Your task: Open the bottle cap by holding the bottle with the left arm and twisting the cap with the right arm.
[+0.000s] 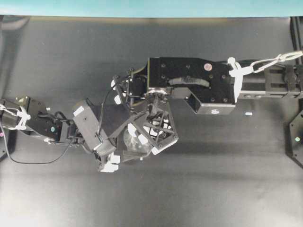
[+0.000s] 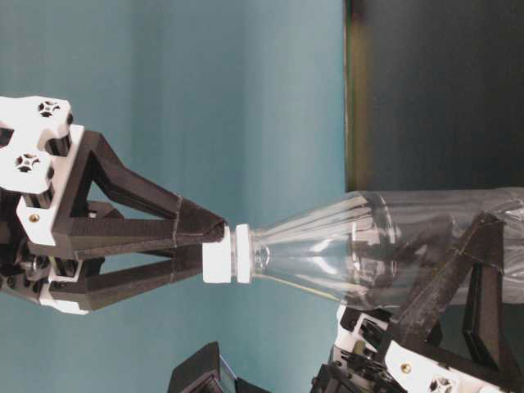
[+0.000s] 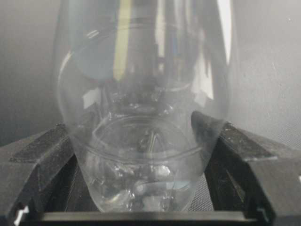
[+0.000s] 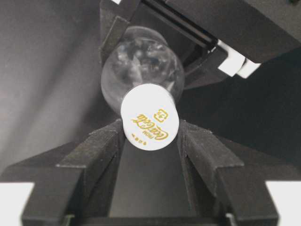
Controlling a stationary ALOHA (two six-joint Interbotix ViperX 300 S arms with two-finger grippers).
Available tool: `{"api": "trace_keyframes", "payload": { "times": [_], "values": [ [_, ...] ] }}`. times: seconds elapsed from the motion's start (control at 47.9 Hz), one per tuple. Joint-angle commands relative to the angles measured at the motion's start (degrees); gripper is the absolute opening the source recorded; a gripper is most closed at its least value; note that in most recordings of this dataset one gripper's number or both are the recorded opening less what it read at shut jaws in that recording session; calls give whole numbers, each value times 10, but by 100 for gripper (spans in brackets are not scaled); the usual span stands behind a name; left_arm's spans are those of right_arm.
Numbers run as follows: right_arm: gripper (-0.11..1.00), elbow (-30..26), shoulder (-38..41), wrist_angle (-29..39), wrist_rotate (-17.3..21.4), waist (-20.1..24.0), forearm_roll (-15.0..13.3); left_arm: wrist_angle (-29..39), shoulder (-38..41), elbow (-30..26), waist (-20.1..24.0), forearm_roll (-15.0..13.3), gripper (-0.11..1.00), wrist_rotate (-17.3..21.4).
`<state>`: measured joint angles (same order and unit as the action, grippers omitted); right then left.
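The clear bottle (image 1: pixel 134 143) stands upright on the black table, a glassy circle from above. My left gripper (image 1: pixel 130 147) is shut on its lower body; in the left wrist view the bottle (image 3: pixel 146 108) fills the gap between the black fingers (image 3: pixel 235 150). My right gripper (image 1: pixel 143 138) comes down from above and is shut on the white bottle cap (image 4: pixel 149 117), which touches both fingers (image 4: pixel 202 150). In the table-level view the fingertips pinch the cap (image 2: pixel 221 254) on the bottle's neck (image 2: pixel 327 250), and the left gripper (image 2: pixel 458 286) grips the body.
A small white scrap (image 1: pixel 248 114) lies on the table just in front of the right arm. An arm base (image 1: pixel 297 138) sits at the right edge. A teal wall (image 1: pixel 151 7) runs along the back.
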<state>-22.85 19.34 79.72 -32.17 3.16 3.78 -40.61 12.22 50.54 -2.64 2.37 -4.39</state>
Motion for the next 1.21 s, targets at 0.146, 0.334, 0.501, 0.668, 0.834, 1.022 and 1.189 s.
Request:
{"api": "trace_keyframes", "payload": {
  "times": [0.146, 0.334, 0.501, 0.668, 0.834, 1.022, 1.189],
  "values": [
    [74, 3, -7, -11, 60, -2, -7, 6, 2, -5, -2, 2, 81, 1],
    [81, 16, -25, -16, 118, 4, -11, 8, 2, -5, -2, 2, 81, 0],
    [81, 5, -47, -10, 211, 11, -4, 12, 3, -5, -2, 2, 81, 0],
    [81, -34, -48, 49, 406, 7, 27, 12, 2, -7, -3, 2, 81, -1],
    [81, -79, -25, 89, 605, 6, 44, 12, 3, -11, -3, 2, 81, -1],
    [81, -97, 0, 76, 745, 7, 44, 12, 4, -13, -2, 2, 81, -1],
    [80, -96, 18, 83, 776, 9, 44, 12, 4, -12, -3, 2, 81, -1]
  ]
}}
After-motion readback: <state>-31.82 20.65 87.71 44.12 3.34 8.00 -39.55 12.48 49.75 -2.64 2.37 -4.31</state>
